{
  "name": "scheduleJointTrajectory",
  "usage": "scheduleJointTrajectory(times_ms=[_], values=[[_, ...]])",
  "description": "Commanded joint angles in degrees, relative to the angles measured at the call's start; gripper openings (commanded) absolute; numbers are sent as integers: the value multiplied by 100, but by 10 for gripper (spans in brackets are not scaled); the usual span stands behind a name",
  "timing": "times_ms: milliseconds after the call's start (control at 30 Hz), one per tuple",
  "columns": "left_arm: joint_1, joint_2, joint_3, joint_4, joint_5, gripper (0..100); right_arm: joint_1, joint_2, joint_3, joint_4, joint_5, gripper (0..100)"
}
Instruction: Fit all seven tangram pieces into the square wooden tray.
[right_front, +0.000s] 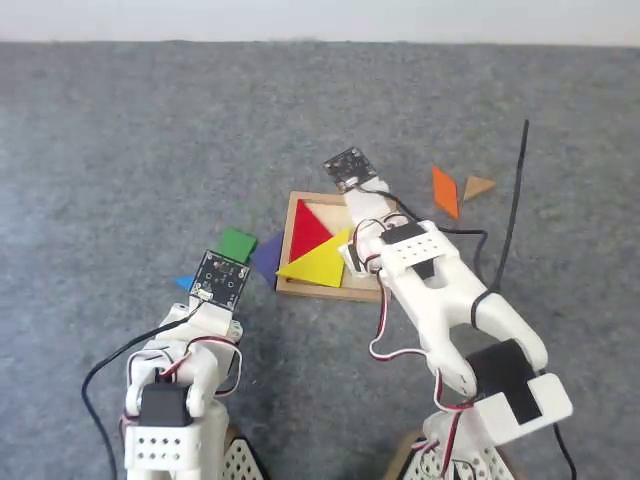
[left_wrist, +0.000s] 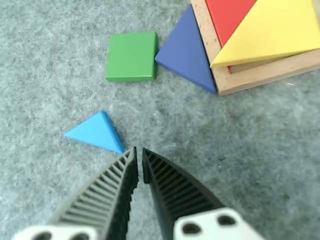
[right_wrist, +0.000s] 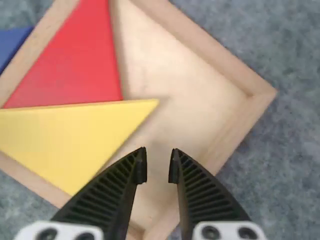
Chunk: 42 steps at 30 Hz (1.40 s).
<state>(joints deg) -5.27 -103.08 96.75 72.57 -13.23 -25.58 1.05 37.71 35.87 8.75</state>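
The square wooden tray (right_front: 330, 291) holds a red triangle (right_front: 308, 228) and a yellow triangle (right_front: 320, 265) that lies askew, one corner over the rim. My right gripper (right_wrist: 157, 165) hovers open over the tray's bare floor (right_wrist: 190, 100), beside the yellow triangle (right_wrist: 75, 140) and red triangle (right_wrist: 75, 65), with nothing between its fingers. My left gripper (left_wrist: 139, 156) is shut and empty, just above the carpet, next to a small light-blue triangle (left_wrist: 97, 132). A dark-blue triangle (left_wrist: 187, 52) lies against the tray (left_wrist: 260, 75), with a green square just left of the triangle.
An orange parallelogram (right_front: 445, 190) and a tan triangle (right_front: 478, 186) lie on the grey carpet right of the tray. A black cable (right_front: 515, 200) runs past them. The right arm (right_front: 440, 290) stretches over the tray's near right corner.
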Motion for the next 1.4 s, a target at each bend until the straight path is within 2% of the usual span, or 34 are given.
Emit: scheduleJointTrajectory(times_ms=[0,233,567,700,867,1133,1367], values=[[-26,-132,-40,18,-62,16,-215,-848,-141,251,-53,91],[-26,-132,-40,18,-62,16,-1138,-2079,809,251,404,91],[-26,-132,-40,18,-62,16,-1974,-1235,668,22,738,95],[-26,-132,-40,18,-62,16,-1965,-963,492,57,747,101],[-26,-132,-40,18,-62,16,-1930,-760,369,13,738,189],[-26,-132,-40,18,-62,16,-1437,-268,-176,66,765,191],[-26,-132,-40,18,-62,16,-1200,66,-563,57,1187,190]])
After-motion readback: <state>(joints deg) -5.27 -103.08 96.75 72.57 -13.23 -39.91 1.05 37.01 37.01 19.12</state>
